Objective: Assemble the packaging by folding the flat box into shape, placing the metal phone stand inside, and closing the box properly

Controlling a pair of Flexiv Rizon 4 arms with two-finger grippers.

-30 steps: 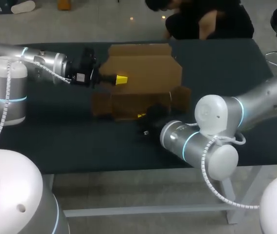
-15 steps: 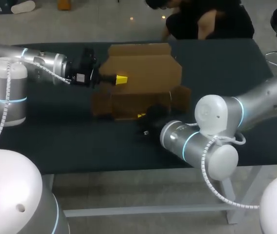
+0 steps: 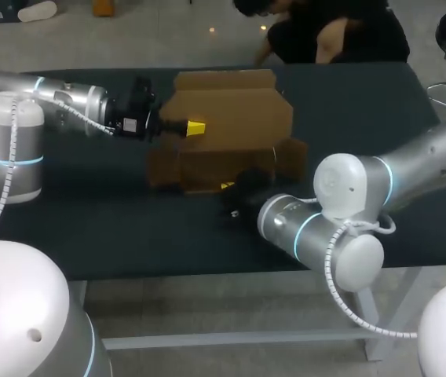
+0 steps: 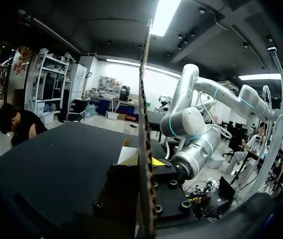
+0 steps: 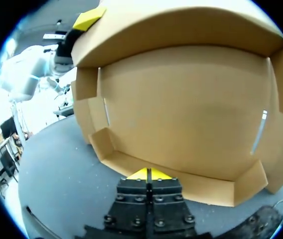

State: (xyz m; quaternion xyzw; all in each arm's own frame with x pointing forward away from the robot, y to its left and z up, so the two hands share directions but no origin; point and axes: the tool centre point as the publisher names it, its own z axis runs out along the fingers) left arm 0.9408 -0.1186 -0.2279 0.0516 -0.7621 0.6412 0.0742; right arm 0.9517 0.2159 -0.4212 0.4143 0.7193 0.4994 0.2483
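Folding under way: box point(image 3: 223, 149) at centre of table point(image 3: 364, 118), walls partly raised. Left gripper point(image 3: 195, 127) clamps box by lid panel point(image 3: 235, 110) edge. Right gripper point(image 5: 149, 174) empty, fingers pressed together, at near wall point(image 5: 181, 181). Phone stand not in view; insertion and closing remain.

Near the head view's centre, your right gripper point(image 3: 228, 187) is covered by its own wrist; one yellow tip shows against the cardboard box point(image 3: 231, 118).

Box point(image 3: 239, 110) was plain brown, table point(image 3: 129, 228) was dark blue-grey, arms point(image 3: 411, 157) were silver-white with glowing blue rings, fingertips point(image 3: 197, 127) were bright yellow.
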